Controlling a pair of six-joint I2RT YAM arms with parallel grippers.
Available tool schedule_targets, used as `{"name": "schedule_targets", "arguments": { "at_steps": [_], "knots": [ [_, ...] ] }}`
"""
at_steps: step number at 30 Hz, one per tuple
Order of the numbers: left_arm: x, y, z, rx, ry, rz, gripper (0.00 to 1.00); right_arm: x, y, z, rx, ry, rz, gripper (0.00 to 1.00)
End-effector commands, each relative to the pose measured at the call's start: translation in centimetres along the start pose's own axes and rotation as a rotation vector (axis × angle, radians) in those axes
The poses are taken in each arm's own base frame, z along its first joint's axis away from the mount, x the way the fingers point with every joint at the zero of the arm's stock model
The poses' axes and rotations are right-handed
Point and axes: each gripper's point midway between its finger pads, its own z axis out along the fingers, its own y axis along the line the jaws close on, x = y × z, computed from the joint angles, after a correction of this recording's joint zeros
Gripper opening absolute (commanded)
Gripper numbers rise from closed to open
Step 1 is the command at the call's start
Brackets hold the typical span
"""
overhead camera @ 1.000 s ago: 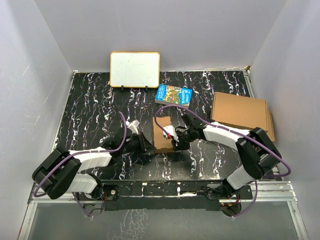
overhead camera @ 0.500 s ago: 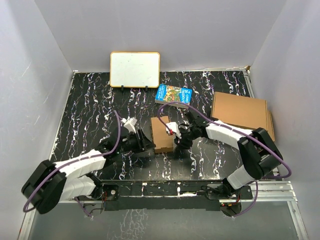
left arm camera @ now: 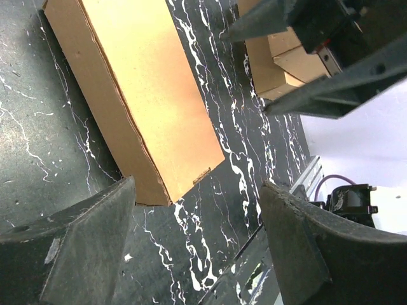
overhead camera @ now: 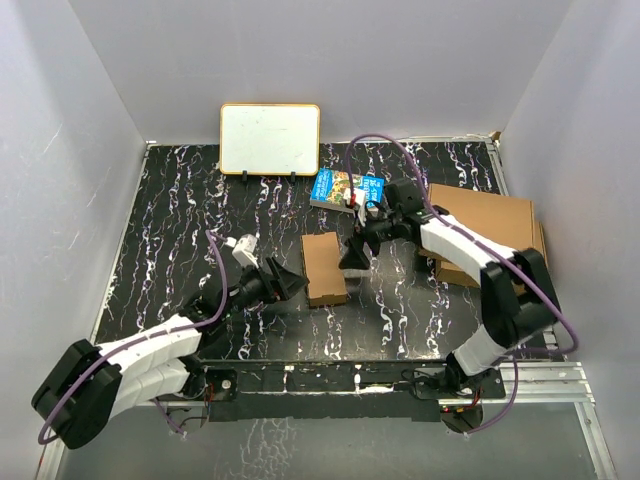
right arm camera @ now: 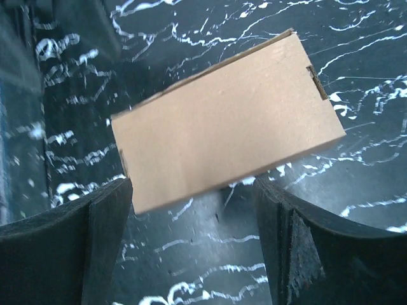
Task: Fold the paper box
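The paper box (overhead camera: 324, 268) lies closed and flat on the black marbled table, a small brown rectangle. My left gripper (overhead camera: 288, 283) stands open just left of it, not touching. In the left wrist view the paper box (left arm camera: 146, 95) lies beyond the open left gripper (left arm camera: 197, 187), with bare table between the fingertips. My right gripper (overhead camera: 355, 256) hovers open at the box's far right corner. In the right wrist view the paper box (right arm camera: 229, 130) lies below and ahead of the open right gripper (right arm camera: 193, 198), apart from both fingers.
Two larger brown boxes (overhead camera: 485, 226) are stacked at the right edge. A blue printed book (overhead camera: 347, 189) lies behind the paper box. A white board with a yellow frame (overhead camera: 270, 138) leans on the back wall. Grey walls enclose the table.
Both grippers have opened and let go of the paper box. The left arm lifted. The right arm lifted and pulled away toward the back wall.
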Motion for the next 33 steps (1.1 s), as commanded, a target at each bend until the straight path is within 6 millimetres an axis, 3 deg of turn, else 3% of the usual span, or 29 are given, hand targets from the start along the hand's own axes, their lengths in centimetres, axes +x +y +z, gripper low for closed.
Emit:
{"name": "schedule_targets", "arguments": {
  "at_steps": [1, 5, 9, 20, 24, 30, 33],
  "knots": [
    [-2.2, -1.6, 0.5, 0.067, -0.094, -0.02, 0.77, -1.3, -0.7, 1.7, -0.098, -0.06, 0.323, 0.82],
    [-1.8, -0.9, 0.4, 0.051, -0.09, -0.036, 0.78, -0.7, -3.1, 2.5, -0.023, -0.044, 0.432, 0.8],
    [-1.6, -0.2, 0.3, 0.029, -0.094, -0.04, 0.78, 1.4, -4.4, 3.1, -0.009, -0.028, 0.529, 0.74],
    [-0.9, 0.1, 1.0, 0.028, -0.067, -0.094, 0.78, 3.2, -4.2, 4.3, -0.092, -0.03, 0.63, 0.52],
    [-0.6, 0.8, 1.1, -0.004, -0.06, -0.117, 0.79, 4.5, -5.2, 3.6, -0.052, -0.033, 0.666, 0.38],
    [-0.6, 1.3, 1.5, -0.026, -0.066, -0.156, 0.82, 5.6, -5.9, 2.9, -0.016, -0.03, 0.686, 0.33],
    [-0.7, 0.9, 2.4, -0.015, -0.052, -0.163, 0.88, 6.1, -6.2, 2.7, -0.005, -0.028, 0.698, 0.3]
  ]
}}
